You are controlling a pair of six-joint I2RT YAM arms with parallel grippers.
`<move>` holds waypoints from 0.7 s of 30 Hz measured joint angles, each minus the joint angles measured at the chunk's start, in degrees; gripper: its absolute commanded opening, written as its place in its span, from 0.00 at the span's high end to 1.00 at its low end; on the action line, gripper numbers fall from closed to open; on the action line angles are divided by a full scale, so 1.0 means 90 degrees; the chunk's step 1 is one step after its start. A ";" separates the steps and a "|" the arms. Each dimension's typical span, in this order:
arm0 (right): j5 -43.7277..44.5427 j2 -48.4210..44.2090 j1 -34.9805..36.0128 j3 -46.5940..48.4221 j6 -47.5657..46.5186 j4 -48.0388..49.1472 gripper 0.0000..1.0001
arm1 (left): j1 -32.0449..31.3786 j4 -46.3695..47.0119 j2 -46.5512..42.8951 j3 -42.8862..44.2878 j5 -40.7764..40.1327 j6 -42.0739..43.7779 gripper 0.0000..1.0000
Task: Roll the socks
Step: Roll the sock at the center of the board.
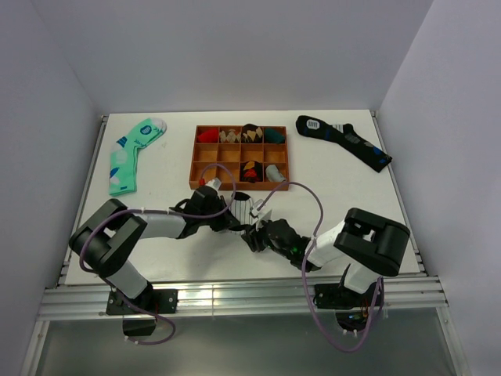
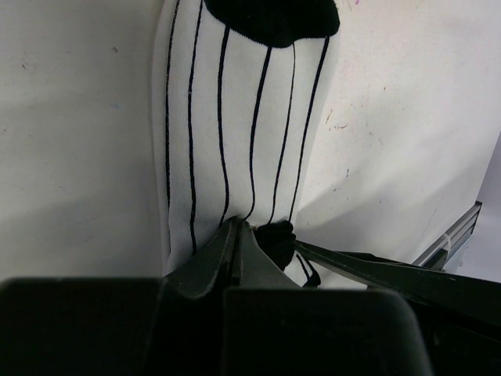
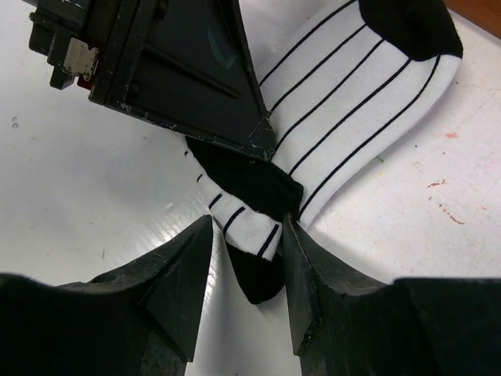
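Left pincer (image 3: pixel 264 147) has its two fingers pressed together. Their tips nip the fabric of the striped sock (image 3: pixel 352 102) at a black patch partway along it. Right pincer (image 3: pixel 248 225) faces it from the opposite side with fingers apart, one on each side of the sock's narrow, black-tipped end. That end is bunched and tilted up between them, and whether those fingers touch the fabric cannot be told. The tips of the two pincers are near each other but do not meet.

The sock is short and white with thin black lengthwise stripes. From the pincers it runs away from the arms across the white table (image 1: pixel 329 200) and ends in another black section. It lies near the middle of the table, just in front of both arms.

That far black end sits just beside the near edge of a wooden tray (image 1: pixel 193 157). The tray is divided into small compartments, several holding small coloured bundles. White table surface shows on both sides of the striped sock, with the broader stretch to the right.

A mint green sock (image 1: pixel 129 157) lies well apart, near the table's left edge. A long black sock (image 1: pixel 344 139) with blue patches lies towards the far right corner. Pale walls stand along the left, far and right edges. A metal rail (image 1: pixel 235 296) runs along the near edge by the arm bases.
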 measured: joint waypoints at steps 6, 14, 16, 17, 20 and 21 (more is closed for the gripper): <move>0.0272 0.0177 0.0058 0.0022 -0.0068 0.0194 0.58 | 0.0075 0.0109 0.0087 -0.0022 0.0112 -0.0002 1.00; 0.0619 0.0279 0.0175 0.0022 -0.0131 0.0316 0.73 | 0.0153 0.0347 0.0138 -0.0121 0.0282 -0.0005 1.00; 0.0631 0.0250 0.0175 0.0056 -0.0102 0.0223 0.79 | 0.0168 0.0401 0.0146 -0.0148 0.0311 -0.0005 1.00; 0.0627 0.0221 0.0175 0.0102 -0.0056 0.0107 0.80 | 0.0172 0.0444 0.0148 -0.0170 0.0325 -0.0007 1.00; 0.0595 0.0112 0.0175 0.0323 0.0131 -0.0423 0.85 | 0.0182 0.0639 0.0151 -0.0296 0.0347 -0.0017 1.00; 0.0588 0.0080 0.0175 0.0413 0.0214 -0.0619 0.85 | 0.0182 0.0733 0.0151 -0.0347 0.0350 -0.0022 1.00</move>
